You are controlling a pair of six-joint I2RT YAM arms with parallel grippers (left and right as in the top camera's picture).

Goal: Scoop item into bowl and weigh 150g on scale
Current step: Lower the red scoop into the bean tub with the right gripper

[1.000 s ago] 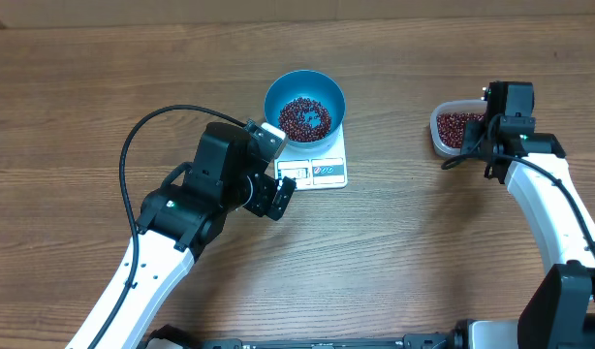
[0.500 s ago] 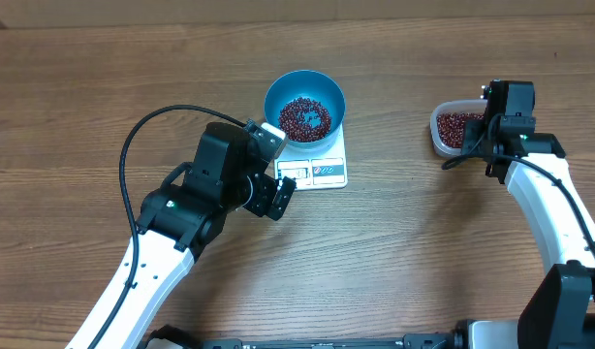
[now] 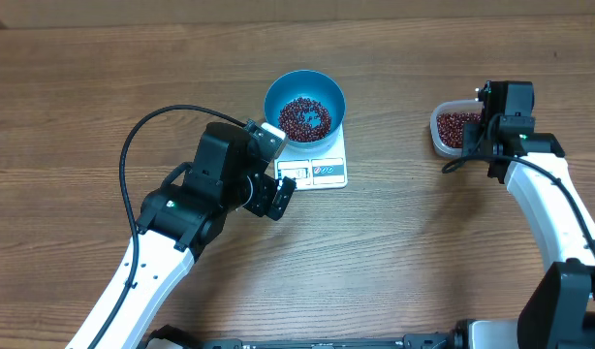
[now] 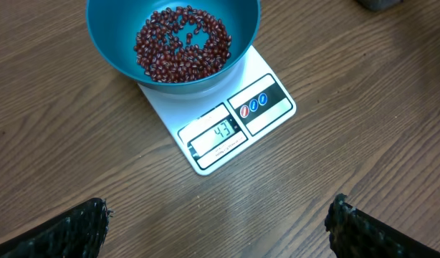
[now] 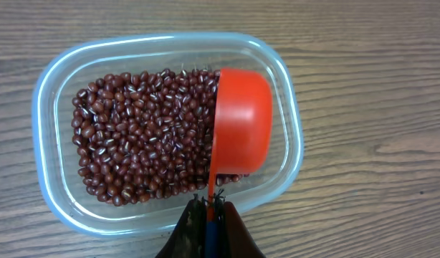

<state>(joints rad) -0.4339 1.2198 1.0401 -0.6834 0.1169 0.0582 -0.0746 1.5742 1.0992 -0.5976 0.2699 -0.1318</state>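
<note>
A blue bowl (image 3: 305, 103) (image 4: 173, 39) holding a heap of dark red-brown beans (image 4: 181, 44) stands on the white scale (image 3: 315, 167) (image 4: 234, 122), whose display shows a reading. My left gripper (image 4: 216, 226) hovers open just in front of the scale, with nothing between its fingers. In the right wrist view my right gripper (image 5: 209, 211) is shut on the handle of an orange scoop (image 5: 239, 130). The scoop lies tipped on its side over more beans (image 5: 141, 132) inside a clear container (image 5: 59, 208) (image 3: 441, 121) at the right.
The left arm (image 3: 215, 189) stretches from the bottom left towards the scale, and a black cable (image 3: 138, 145) loops beside it. The right arm (image 3: 545, 208) runs up the right edge. Bare wood table (image 3: 423, 242) lies between the scale and the container.
</note>
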